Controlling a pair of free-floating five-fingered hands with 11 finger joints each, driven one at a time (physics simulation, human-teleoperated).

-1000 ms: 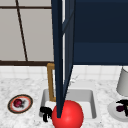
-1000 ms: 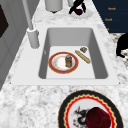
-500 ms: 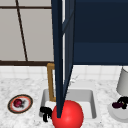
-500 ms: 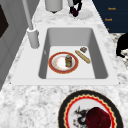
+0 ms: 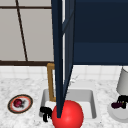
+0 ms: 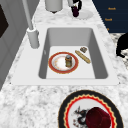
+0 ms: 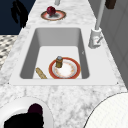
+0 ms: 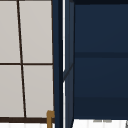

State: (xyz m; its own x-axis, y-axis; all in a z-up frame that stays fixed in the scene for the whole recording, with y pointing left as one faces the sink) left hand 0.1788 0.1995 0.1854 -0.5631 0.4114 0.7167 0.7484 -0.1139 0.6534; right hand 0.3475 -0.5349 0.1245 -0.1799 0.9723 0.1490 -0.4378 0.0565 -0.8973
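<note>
My right hand (image 5: pixel 122 99) rests low over a white plate (image 5: pixel 117 113) at the counter's right, fingers curled on a dark maroon item (image 5: pixel 116 105). The left side view has that hand (image 6: pixel 78 3) and the item (image 6: pixel 74 11) at the far end. From the right they sit close up, hand (image 7: pixel 21 122) and maroon item (image 7: pixel 35 109). My left hand (image 5: pixel 45 113) hangs by the sink's front left corner, fingers relaxed and holding nothing; it is also at the sink's front edge (image 6: pixel 122 45) and against the dark cabinets (image 7: pixel 18 11).
In the sink (image 6: pixel 101 62) lie a red-rimmed plate (image 6: pixel 56 62) with a small jar (image 6: pixel 68 60) and a breadstick (image 6: pixel 82 56). A patterned plate (image 5: pixel 11 105) with a dark red fruit (image 5: pixel 18 102) sits left. An open navy cabinet door (image 5: pixel 60 62) hangs over the sink; a red round shape (image 5: pixel 68 116) is below.
</note>
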